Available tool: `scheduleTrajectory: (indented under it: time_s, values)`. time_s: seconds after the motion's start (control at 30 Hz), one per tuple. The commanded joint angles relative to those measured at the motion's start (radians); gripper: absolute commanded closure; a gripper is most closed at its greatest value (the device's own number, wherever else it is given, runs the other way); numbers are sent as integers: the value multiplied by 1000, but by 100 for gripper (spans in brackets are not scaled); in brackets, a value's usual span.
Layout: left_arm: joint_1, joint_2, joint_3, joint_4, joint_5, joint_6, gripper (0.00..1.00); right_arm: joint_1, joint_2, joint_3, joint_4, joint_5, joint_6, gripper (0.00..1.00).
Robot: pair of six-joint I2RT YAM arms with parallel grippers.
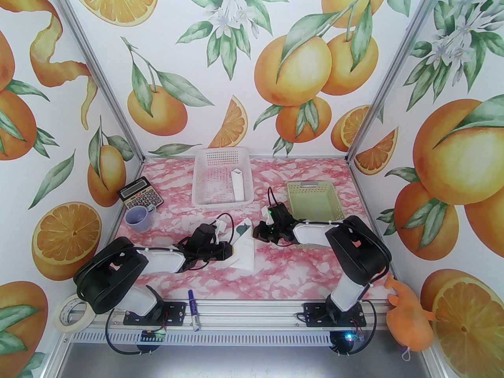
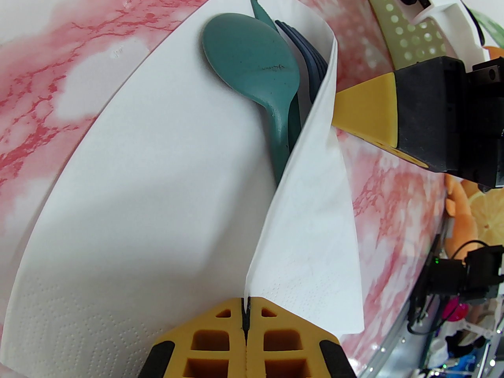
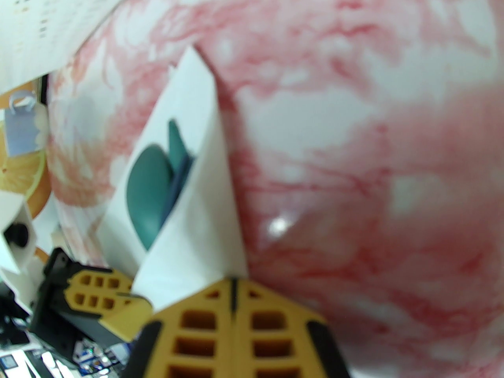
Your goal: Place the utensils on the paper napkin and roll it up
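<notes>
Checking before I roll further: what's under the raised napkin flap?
Heads of the spoon, the fork and a third teal piece poke out on the napkin. Their handles run under the flap, hidden; whether anything else lies there can't be told.

I see the thin white paper napkin (image 1: 246,252) lying on the table (image 1: 307,258), near its middle. Most of the sheet is flat, but its right edge is lifted and folded over as a standing flap (image 2: 311,219).

The slim dark teal plastic utensils (image 1: 243,230) lie bunched along that fold. A teal spoon (image 2: 252,65) touches a darker, bluer fork (image 2: 313,67), and the pointed tip of a third teal piece (image 2: 260,12) pokes out behind them. Their heads are uncovered; the flap hides the handles.

My left claw (image 2: 246,309) and right claw (image 3: 233,289) each pinch the flap's edge.
</notes>
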State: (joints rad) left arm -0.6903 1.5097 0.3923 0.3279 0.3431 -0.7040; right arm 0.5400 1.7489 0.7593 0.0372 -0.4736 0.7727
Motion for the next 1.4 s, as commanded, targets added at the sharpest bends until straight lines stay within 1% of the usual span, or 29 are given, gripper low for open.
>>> scheduleTrajectory:
  time_s: [0.0,0.17,0.33,0.47,0.63,0.83,1.03,1.37]
  values:
    - [-8,4,-21,-86,-12,-2,100,-14,21,12,-49,43,-29,100]
    - [-8,10,-18,-86,-11,1,100,-26,-2,27,-90,46,-57,100]
    - [-7,13,-18,-82,-9,0,100,-33,-64,46,-152,61,-81,100]
    - [-8,16,-15,-76,-2,-3,100,-40,-102,41,-153,48,-80,100]
    - [-9,11,-22,-67,3,-18,100,-63,-132,12,-80,-3,-49,100]
    - [-11,-2,-33,-55,12,-38,100,-65,-132,-23,19,-48,1,100]
    - [-14,-10,-41,-53,7,-46,100,-64,-99,-39,84,-69,33,100]
    - [-17,4,-37,-50,5,-46,100,-61,-40,-33,143,-76,55,100]
